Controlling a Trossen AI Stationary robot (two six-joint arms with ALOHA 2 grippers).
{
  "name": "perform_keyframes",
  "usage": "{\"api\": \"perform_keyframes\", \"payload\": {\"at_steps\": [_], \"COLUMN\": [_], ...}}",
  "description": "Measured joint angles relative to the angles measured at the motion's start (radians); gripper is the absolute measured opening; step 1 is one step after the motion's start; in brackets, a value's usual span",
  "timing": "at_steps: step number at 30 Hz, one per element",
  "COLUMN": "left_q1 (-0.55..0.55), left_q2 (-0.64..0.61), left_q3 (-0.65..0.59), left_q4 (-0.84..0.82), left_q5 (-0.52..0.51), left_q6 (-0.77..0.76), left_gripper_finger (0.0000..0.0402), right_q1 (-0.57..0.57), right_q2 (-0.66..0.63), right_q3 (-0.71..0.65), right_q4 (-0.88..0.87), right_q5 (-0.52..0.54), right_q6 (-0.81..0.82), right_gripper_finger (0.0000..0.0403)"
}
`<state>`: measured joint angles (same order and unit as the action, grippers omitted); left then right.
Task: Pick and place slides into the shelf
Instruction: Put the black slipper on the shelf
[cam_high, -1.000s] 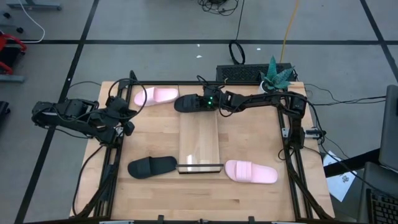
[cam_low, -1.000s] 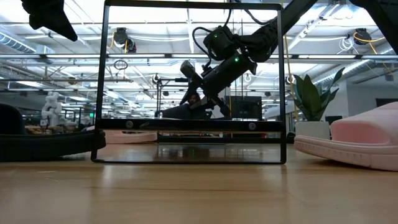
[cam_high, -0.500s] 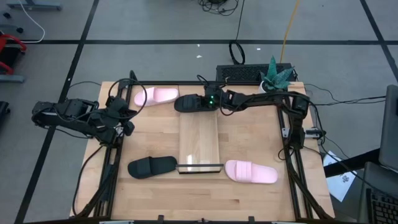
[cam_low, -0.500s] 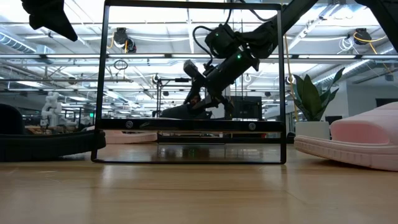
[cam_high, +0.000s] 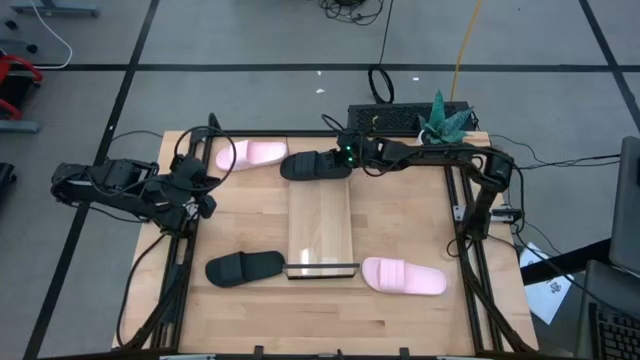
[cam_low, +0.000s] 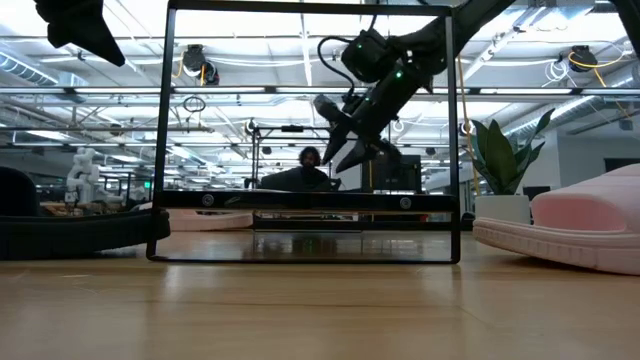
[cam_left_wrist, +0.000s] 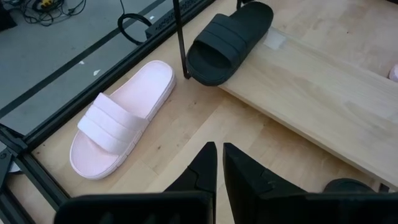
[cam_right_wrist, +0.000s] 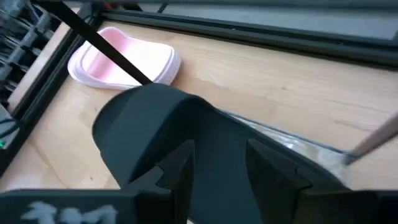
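High view: overhead, looking straight down on the whole tabletop (cam_high: 400, 230). Low view: at tabletop height, facing level across toward the room behind. Left wrist view: oblique, near, looking down. Right wrist view: very close. All four share the black slide (cam_high: 312, 165) (cam_low: 295, 180) (cam_left_wrist: 229, 40) (cam_right_wrist: 186, 137) at 12 o'clock.

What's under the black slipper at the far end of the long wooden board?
The black slipper lies partly on the far end of the shelf, its other end sticking out past its edge. The wood directly beneath it is covered. The right pincer hangs open just above it.
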<state>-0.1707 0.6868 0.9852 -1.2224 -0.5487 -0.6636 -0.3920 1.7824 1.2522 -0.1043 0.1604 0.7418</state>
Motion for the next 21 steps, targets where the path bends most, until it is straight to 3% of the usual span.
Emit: {"api": "perform_keyframes", "payload": {"at_steps": [4, 15, 21], "left_q1": [0.0, -0.096, -0.198], "left_q2": [0.005, 0.153, 0.185], "left_q3": [0.0, -0.05, -0.139], "left_q4": [0.003, 0.071, 0.067], "left_q5": [0.073, 0.482, 0.647], "left_q6": [-0.026, -0.029, -0.423], "left_gripper_finger": [0.0026, 0.0026, 0.0026], "right_q1": [0.0, 0.032, 0.036], "right_q2": [-0.047, -0.23, -0.313], "right_q3": [0.0, 0.0, 0.0], "right_q4": [-0.065, -0.14, -0.169], "right_q5": [0.0, -0.002, 0.0], "right_q6": [-0.028, -0.166, -0.218], "right_gripper_finger": [0.0135, 0.0135, 0.0135]}}
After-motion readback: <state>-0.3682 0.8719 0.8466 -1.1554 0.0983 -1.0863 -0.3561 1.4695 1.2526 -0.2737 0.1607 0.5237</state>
